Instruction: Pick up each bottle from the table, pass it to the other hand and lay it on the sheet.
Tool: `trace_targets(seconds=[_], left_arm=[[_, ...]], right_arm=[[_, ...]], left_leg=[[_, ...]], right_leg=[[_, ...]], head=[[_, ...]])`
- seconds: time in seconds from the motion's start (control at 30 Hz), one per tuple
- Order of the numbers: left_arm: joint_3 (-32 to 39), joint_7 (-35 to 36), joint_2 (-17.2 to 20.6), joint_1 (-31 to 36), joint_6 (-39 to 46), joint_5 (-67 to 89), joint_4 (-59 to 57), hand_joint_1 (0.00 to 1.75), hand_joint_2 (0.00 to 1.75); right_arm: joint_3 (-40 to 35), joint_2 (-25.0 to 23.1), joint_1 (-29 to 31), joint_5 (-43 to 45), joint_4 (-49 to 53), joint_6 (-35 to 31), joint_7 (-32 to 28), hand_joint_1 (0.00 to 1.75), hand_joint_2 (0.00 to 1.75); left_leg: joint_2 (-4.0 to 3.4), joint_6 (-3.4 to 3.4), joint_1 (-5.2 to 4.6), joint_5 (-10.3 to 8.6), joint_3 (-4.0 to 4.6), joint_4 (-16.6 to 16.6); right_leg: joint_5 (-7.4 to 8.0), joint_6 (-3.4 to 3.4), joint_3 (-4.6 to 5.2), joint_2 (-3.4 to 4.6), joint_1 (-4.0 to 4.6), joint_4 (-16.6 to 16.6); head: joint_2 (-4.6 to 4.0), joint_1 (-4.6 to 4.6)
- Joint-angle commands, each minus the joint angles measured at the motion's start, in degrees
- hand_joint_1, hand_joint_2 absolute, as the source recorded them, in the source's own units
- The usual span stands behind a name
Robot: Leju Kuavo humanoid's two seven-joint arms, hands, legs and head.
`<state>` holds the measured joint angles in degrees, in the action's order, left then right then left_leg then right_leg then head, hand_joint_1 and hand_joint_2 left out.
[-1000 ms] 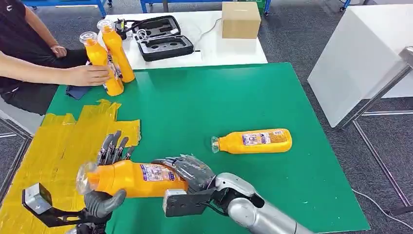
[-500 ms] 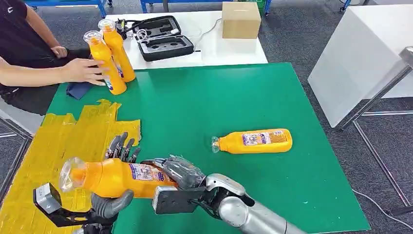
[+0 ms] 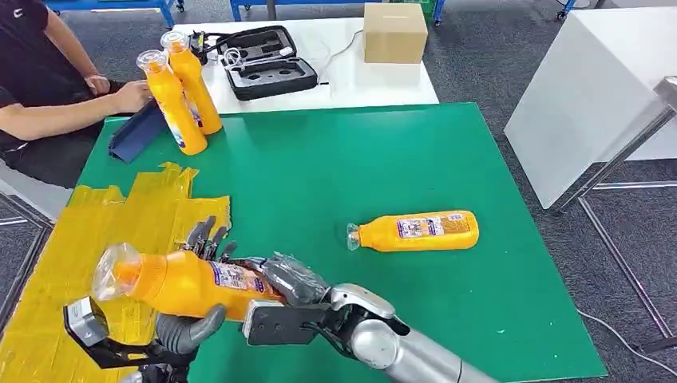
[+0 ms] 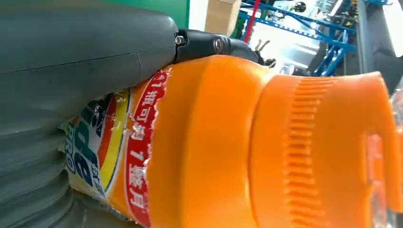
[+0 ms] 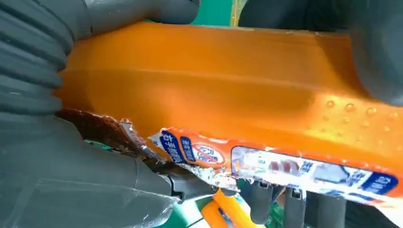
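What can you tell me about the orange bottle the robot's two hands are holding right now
The held bottle is glossy orange plastic with a clear cap over a ribbed orange top and a torn, colourful printed label. It lies roughly on its side, cap end tilted slightly up toward the yellow sheet, above the green table's near-left part. The left hand cups it from below with fingers behind it, and the right hand grips its base end.

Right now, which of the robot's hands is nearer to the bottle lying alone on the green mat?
Right. The right hand grips the held bottle's base, closer to the lying bottle; the left hand is farther, by the yellow sheet.
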<state>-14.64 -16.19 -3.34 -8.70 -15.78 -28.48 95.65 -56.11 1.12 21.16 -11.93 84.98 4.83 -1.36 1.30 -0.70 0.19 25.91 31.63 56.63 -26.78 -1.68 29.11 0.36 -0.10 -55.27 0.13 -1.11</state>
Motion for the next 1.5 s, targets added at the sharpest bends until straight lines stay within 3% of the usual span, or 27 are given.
trace_targets(seconds=[0.03, 0.63, 0.67, 0.7, 0.8, 1.5], left_arm=[[-0.92, -0.37, -0.72, 2.18, -0.12, -0.14, -3.14, 1.75, 1.75], [0.35, -0.94, -0.66, 2.18, 0.03, 0.25, -2.69, 1.75, 1.75], [1.03, -1.39, -0.53, 1.77, 0.89, 1.61, -2.05, 1.75, 1.75], [1.38, -1.87, -0.09, 1.54, 1.62, 3.28, -1.61, 1.75, 1.75], [2.64, -1.89, 0.24, 0.98, 1.42, 3.51, -1.09, 1.75, 1.75], [2.51, -1.88, 0.1, 1.06, 1.33, 3.56, -1.25, 1.75, 1.75]], right_arm=[[-5.13, -1.13, 3.51, 0.18, -6.4, 0.35, 0.15, 1.75, 1.75], [-3.91, -0.31, 2.8, -0.44, -7.75, -0.59, 0.97, 1.75, 1.75], [-2.37, 0.07, 1.61, -2.12, -6.47, -3.57, 0.19, 0.0, 1.75], [-1.37, 1.06, 1.08, -2.48, -5.6, -4.26, 0.41, 0.0, 0.0], [0.66, 2.77, 0.41, -2.45, -4.13, -3.48, 0.39, 0.0, 0.0], [0.68, 2.35, 0.35, -2.55, -4.31, -3.37, 0.45, 0.0, 0.0]], left_leg=[[-0.09, 0.01, 0.0, -0.01, -0.08, -0.05], [-0.03, 0.02, 0.04, -0.01, -0.11, -0.05], [-0.02, 0.01, 0.01, -0.01, -0.07, -0.05], [-0.04, 0.02, 0.04, -0.01, -0.12, -0.06], [0.03, 0.0, 0.01, -0.02, -0.05, -0.04], [-0.05, 0.01, 0.02, 0.0, -0.06, -0.02]], right_leg=[[0.01, -0.01, -0.08, 0.01, 0.0, 0.05], [0.01, -0.01, -0.15, -0.09, 0.04, 0.12], [0.01, -0.01, -0.09, -0.06, 0.01, 0.08], [0.01, -0.01, -0.15, -0.08, 0.04, 0.12], [0.0, -0.02, -0.07, -0.12, 0.01, 0.09], [0.0, -0.01, -0.07, -0.07, 0.02, 0.07]], head=[[0.0, -0.02], [0.0, -0.02], [0.0, -0.02], [0.0, -0.02], [0.0, -0.02], [0.0, -0.02]])
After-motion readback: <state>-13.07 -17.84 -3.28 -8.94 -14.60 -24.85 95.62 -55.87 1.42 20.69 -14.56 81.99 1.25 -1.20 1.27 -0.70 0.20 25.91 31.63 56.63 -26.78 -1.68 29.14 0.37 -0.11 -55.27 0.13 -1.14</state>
